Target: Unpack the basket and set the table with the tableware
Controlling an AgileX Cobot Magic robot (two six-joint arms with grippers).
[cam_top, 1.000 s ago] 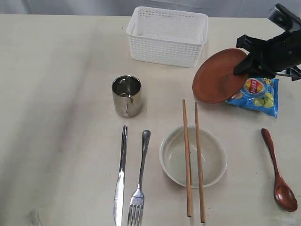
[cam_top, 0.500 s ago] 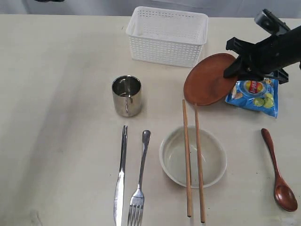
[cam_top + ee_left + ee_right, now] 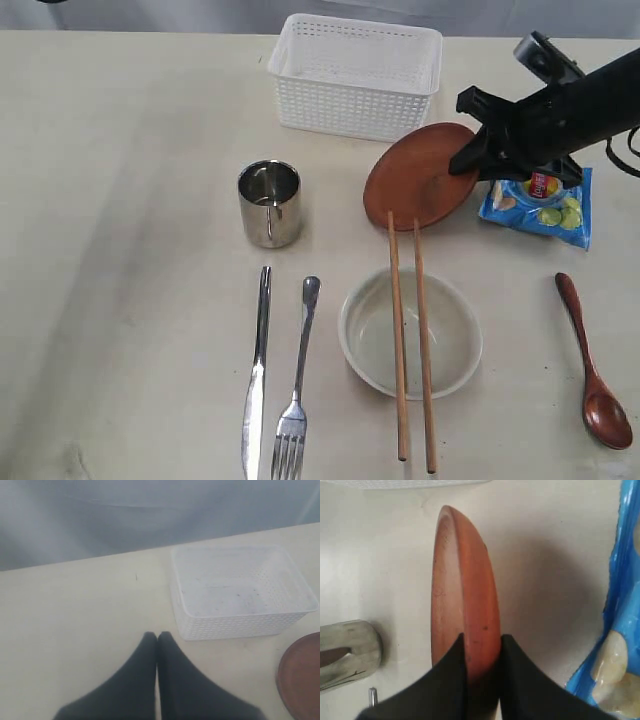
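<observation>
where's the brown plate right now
Exterior view, right of centre: the brown plate is tilted in the fingers of the right gripper, between the basket and the chopsticks' far tips, chips bag to its right.

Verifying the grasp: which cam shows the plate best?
Right wrist view: the plate is close up and edge-on, rim pinched in the right gripper, jaws on either face. Exterior view shows most of its face, tilted, but the grip is small. Left wrist view catches only one edge.
</observation>
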